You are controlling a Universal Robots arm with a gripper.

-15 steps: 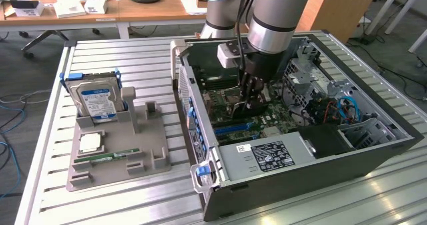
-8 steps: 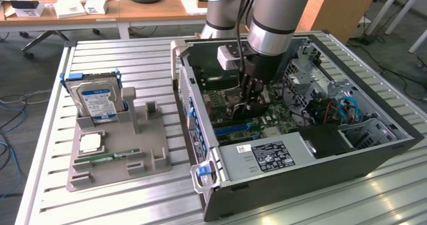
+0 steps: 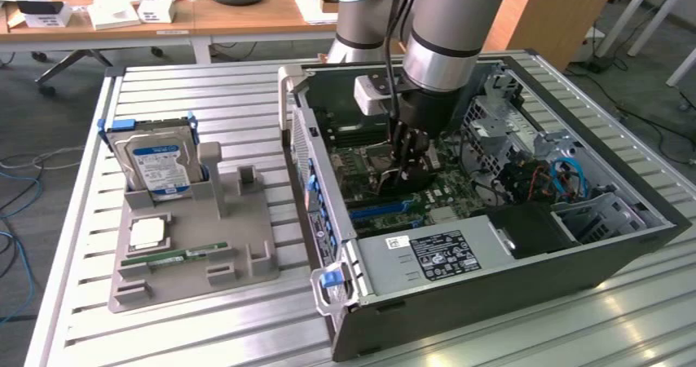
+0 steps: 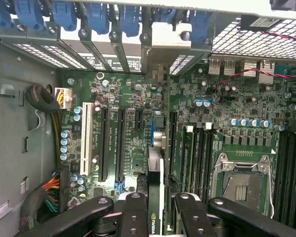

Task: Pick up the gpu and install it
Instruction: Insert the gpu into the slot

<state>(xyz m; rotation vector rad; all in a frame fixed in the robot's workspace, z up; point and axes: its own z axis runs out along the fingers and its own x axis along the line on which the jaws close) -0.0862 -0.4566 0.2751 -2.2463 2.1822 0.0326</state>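
Gripper (image 3: 408,156) clamped on gpu (image 4: 154,170); card held edge-down over motherboard (image 4: 133,98) slots, inside case (image 3: 522,284). Pickup done; seating judged incomplete.

The gpu (image 4: 154,173), a thin black card bearing a green logo, stood on edge, gripped in the hand (image 4: 157,200), directly over the motherboard (image 4: 133,123) slots

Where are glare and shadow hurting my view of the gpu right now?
Wrist view: motherboard evenly lit, gpu edge clear, vent grilles glaring white. Exterior view: glare streaks the table slats; the case interior under the arm sits in shadow, gpu hard to pick out.
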